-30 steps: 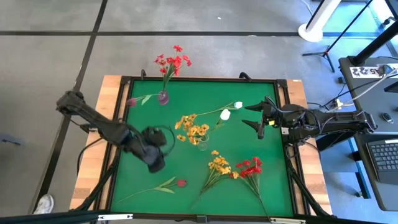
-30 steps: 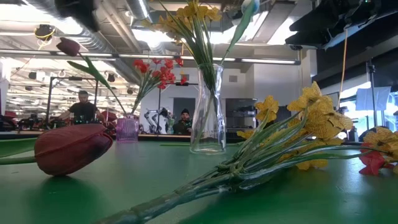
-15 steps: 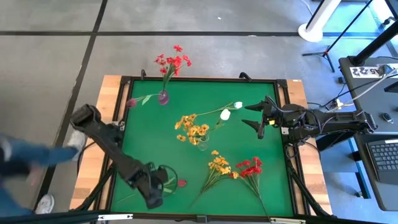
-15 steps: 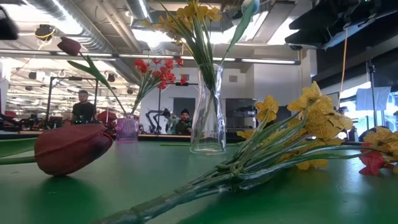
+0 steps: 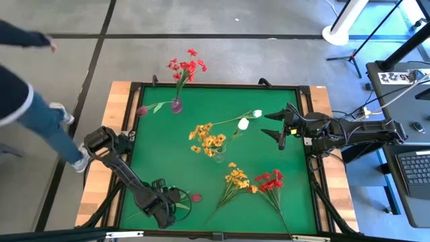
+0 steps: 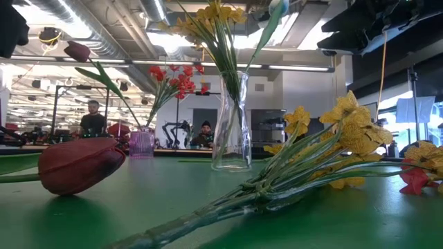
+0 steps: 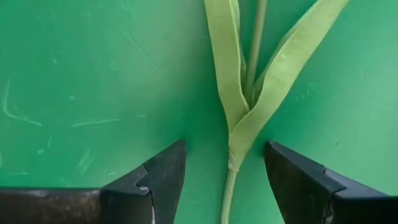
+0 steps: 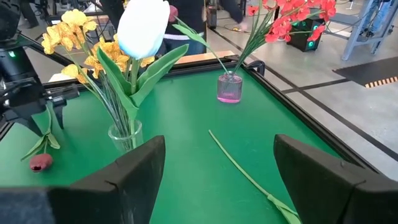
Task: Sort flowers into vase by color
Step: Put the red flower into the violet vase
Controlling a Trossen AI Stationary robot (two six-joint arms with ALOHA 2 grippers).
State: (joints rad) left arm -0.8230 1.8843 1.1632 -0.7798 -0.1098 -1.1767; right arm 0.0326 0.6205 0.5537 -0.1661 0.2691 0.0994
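It was a big robot lab or workshop, not a home. The green table [image 5: 295,202] stood on a bare grey floor [image 5: 222,60] with dark lines. Pipes [image 6: 104,41] and long lights [image 6: 291,67] ran across the open ceiling. People [image 6: 92,119] sat at work far behind the table. A laptop [image 5: 416,168] sat beside it, and a person [image 5: 27,101] walked past.

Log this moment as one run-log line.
left gripper: open, straddling pink-red bud's stem on mat | right gripper: open, waiting near the white blooms | bud: not yet lifted
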